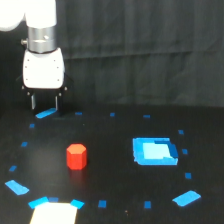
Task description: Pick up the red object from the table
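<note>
The red object (76, 156), a small red-orange hexagonal block, stands upright on the black table (115, 170) at the centre-left. My gripper (45, 102) hangs from the white arm at the upper left of the exterior view, above the table's far-left part and well behind the block. Its two dark fingers (33, 101) point down with a gap between them and nothing is held.
A larger blue square piece (155, 151) lies to the exterior view's right of the block. Small blue tape squares (102, 203) and blue patches (186, 198) dot the table. A pale patch (54, 213) sits at the front edge. A dark curtain (150, 50) hangs behind.
</note>
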Robot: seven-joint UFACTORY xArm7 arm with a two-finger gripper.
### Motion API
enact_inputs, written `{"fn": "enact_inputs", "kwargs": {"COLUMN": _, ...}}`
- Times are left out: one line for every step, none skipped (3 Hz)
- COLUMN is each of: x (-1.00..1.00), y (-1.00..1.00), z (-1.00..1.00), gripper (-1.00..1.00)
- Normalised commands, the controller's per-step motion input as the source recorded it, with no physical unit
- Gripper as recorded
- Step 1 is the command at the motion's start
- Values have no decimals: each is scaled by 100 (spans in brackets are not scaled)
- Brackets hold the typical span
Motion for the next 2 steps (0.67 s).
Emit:
{"fn": "enact_inputs", "kwargs": {"x": 100, "y": -100, "z": -33, "gripper": 100}}
{"fn": "enact_inputs", "kwargs": {"x": 100, "y": -100, "z": -34, "gripper": 100}}
